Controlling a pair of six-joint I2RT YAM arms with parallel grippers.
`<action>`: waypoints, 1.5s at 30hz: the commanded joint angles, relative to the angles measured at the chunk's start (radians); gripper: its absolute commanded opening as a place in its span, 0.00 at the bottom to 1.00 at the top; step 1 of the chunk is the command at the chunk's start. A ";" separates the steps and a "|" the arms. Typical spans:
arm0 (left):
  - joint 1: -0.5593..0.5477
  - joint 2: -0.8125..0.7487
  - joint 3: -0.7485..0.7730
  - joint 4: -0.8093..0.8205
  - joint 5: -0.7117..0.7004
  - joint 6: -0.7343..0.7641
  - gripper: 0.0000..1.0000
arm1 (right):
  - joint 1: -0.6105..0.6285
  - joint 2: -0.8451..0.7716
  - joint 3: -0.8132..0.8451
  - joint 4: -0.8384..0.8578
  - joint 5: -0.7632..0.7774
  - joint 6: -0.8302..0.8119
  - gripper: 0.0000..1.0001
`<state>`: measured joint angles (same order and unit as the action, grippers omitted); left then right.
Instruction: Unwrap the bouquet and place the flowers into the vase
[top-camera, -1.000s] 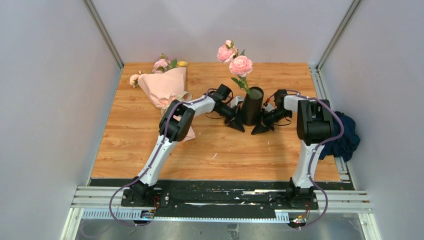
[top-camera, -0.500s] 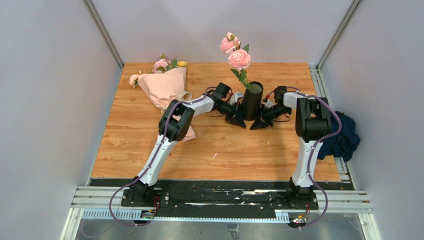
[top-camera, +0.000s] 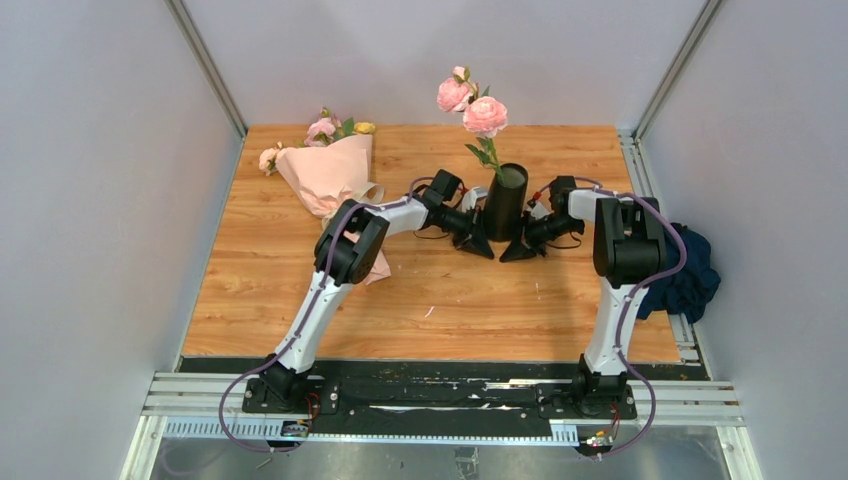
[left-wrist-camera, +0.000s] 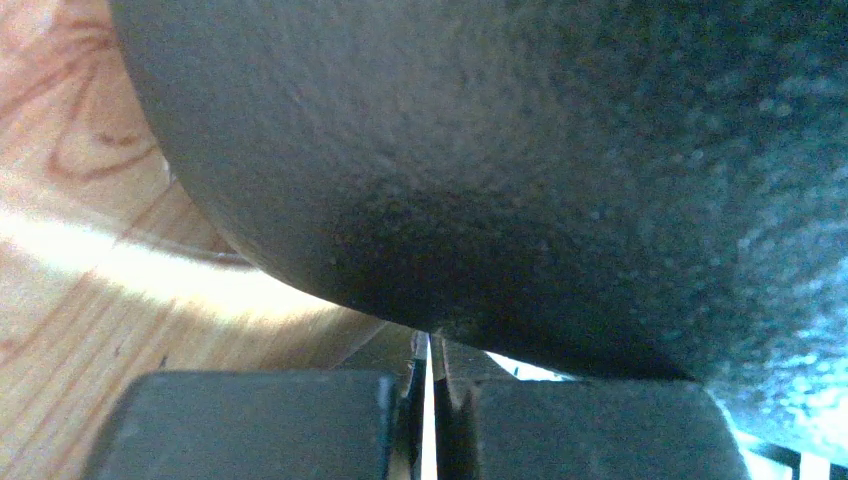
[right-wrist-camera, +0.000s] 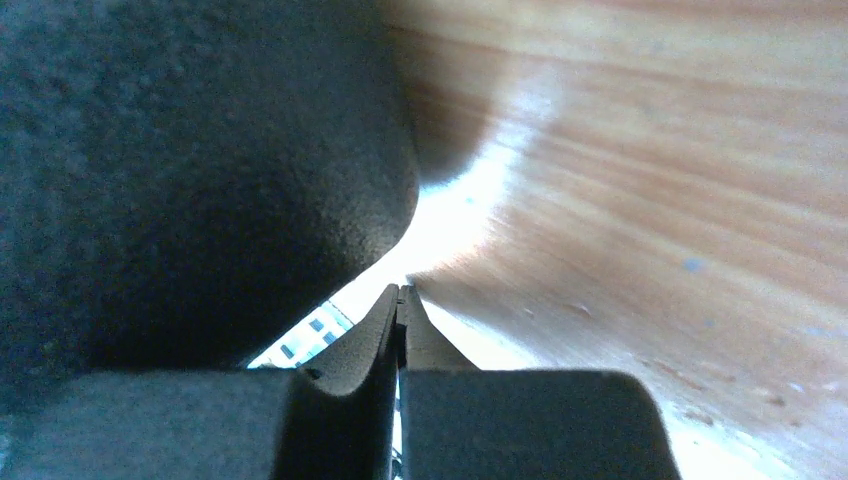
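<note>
Step read: pre-unwrap, the arms were busy with the vase (top-camera: 503, 205) and not the bouquet (top-camera: 328, 172). The bouquet lay far left on the worktop (top-camera: 440, 300), pink paper on and untouched. The flowers (top-camera: 322, 128) poked out of its far end. The vase stood upright at centre, well apart from the bouquet, and a rose stem (top-camera: 485, 116) already sat in it.

Claws: the left claw (top-camera: 480, 244) was fully closed and holding nothing, tip low at the vase's left side. The right claw (top-camera: 518, 251) was the same, closed and empty, at the vase's right side. My guess is they were bracketing or nudging the vase into place.

Next move, as I judge it: both arms back off the vase without tipping it. The left arm then reaches far left, opens up and takes the paper or ribbon, with the right arm coming over to hold or peel. The narrow vase mouth is partly taken by the rose stem, so insertion will be tight.

Views:
- Top view gave the layout: bouquet position, vase upright, and a dark blue cloth (top-camera: 690, 272) off the right edge. It couldn't show whether the tips touched the vase.
- Left wrist view showed matte black wall filling the frame, with the fingers (left-wrist-camera: 260, 420) pressed together right under it, touching or just beside.
- Right wrist view showed the vase's curved base on the left and shut tips with a sliver of light next to it.
- Neither wrist view showed the bouquet.
</note>
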<state>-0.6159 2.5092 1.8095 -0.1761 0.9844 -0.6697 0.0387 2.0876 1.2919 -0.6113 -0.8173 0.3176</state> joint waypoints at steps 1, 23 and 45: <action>-0.041 0.082 -0.046 0.003 -0.117 0.010 0.00 | -0.013 -0.005 -0.050 -0.025 0.137 -0.004 0.00; 0.008 0.113 -0.102 0.250 -0.103 -0.231 0.00 | -0.083 -0.116 -0.054 -0.041 0.144 0.031 0.00; 0.007 0.244 0.113 0.393 -0.075 -0.442 0.00 | -0.113 -0.109 0.044 -0.111 0.132 0.024 0.00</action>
<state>-0.6022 2.6511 1.9129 0.2092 0.9676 -1.0500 -0.0490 1.9934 1.3045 -0.6647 -0.6956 0.3439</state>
